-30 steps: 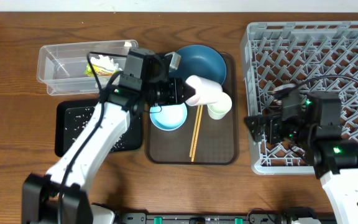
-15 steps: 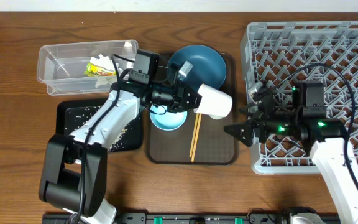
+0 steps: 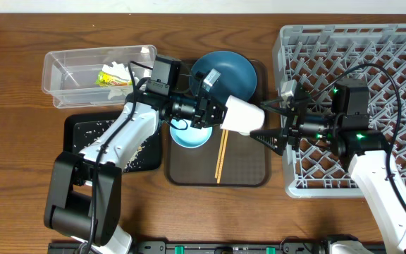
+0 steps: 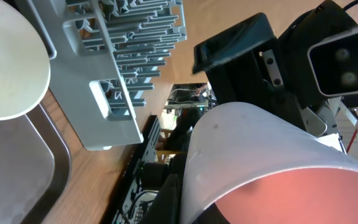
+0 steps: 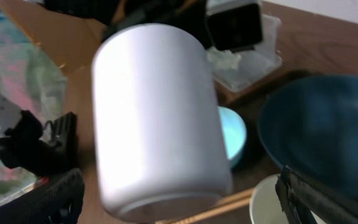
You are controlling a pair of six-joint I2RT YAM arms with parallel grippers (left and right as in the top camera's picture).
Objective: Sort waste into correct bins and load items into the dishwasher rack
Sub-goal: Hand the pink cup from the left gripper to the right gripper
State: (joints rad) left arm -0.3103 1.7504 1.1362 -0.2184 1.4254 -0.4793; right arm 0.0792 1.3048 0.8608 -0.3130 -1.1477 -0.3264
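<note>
L claw is clenched on the white cup, held above the brown tray. The cup's long axis runs L-R, base pointing at the R claw — that one's spread wide, jaws flanking the base, contact unclear. R arm's nearer the rack, so I judge a handoff.

A brown wooden surface fills the frame, its grain running left to right. Four things lie directly on it. In the upper left sits a clear tub, and just below it, close by, a flat black tray. A brown tray lies at centre, its left edge just beside the black tray. A large grey rack takes the right side, running off the frame's right edge.
</note>
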